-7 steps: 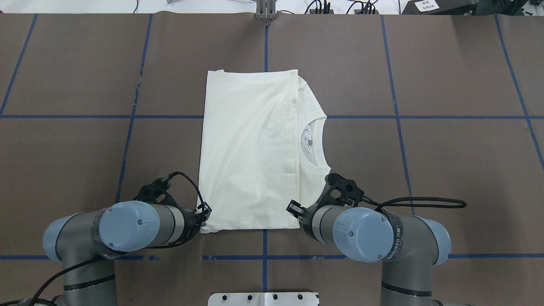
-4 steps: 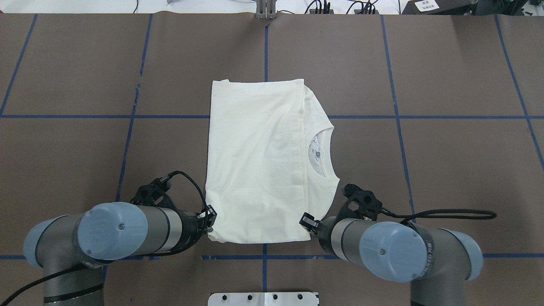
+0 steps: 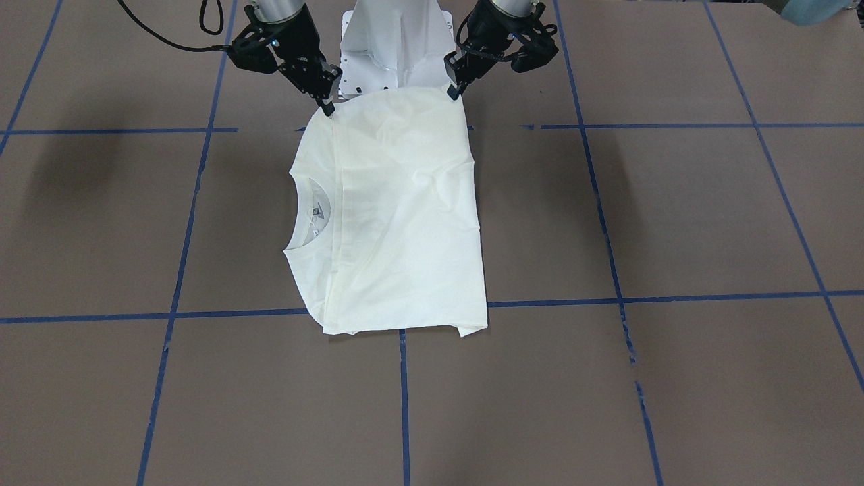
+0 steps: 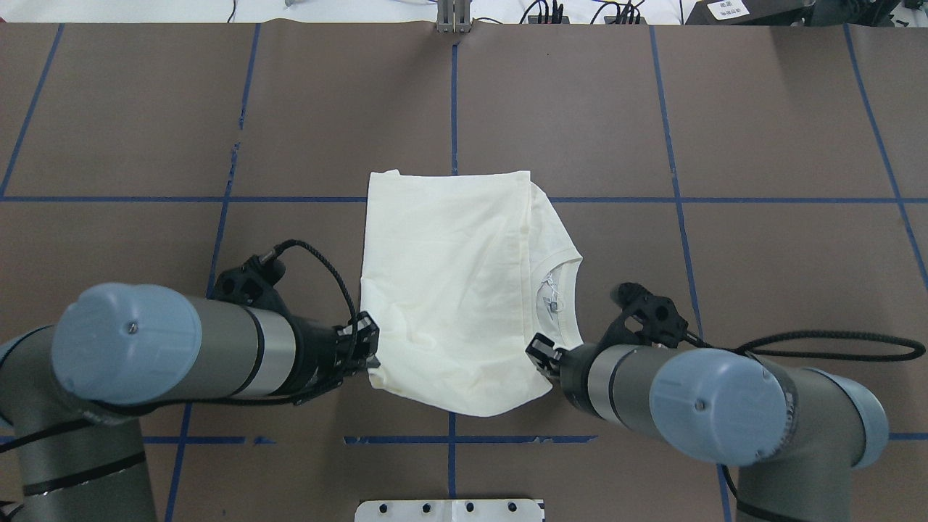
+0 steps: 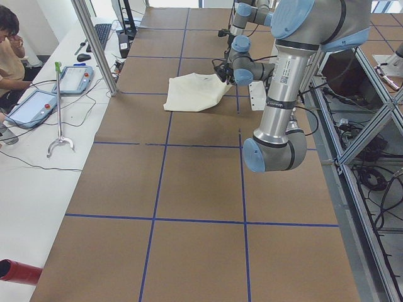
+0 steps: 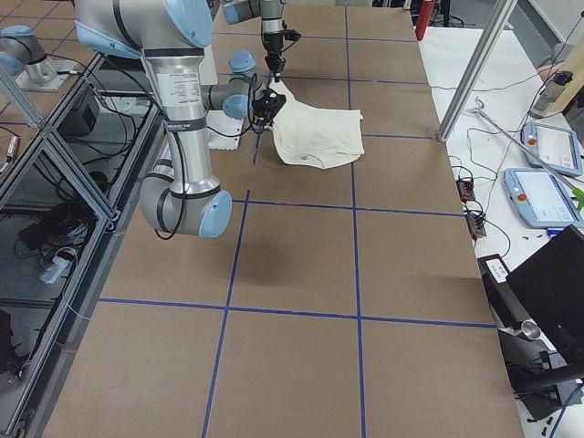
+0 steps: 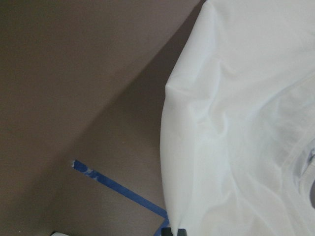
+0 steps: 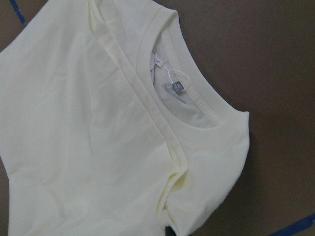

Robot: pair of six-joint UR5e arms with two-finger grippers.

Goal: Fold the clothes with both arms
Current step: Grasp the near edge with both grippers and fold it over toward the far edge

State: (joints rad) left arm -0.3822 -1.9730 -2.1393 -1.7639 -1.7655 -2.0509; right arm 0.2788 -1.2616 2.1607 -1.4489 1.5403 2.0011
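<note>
So the cream shirt [image 4: 449,290] runs 12-to-6 overhead, collar [image 4: 575,279] facing 3. The left gripper [image 4: 366,353] and right gripper [image 4: 540,351] each pinch a 6-o'clock corner above the brown, blue-taped table [image 4: 761,290].

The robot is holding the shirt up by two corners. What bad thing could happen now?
1. The black left gripper and black right gripper each pinch only a corner of the folded cream-white shirt; one corner might slip out and drop.
2. The lifted edge sags between them, so the neat fold could come undone.
3. The far end lies on the brown table; pulling may bunch it.
</note>
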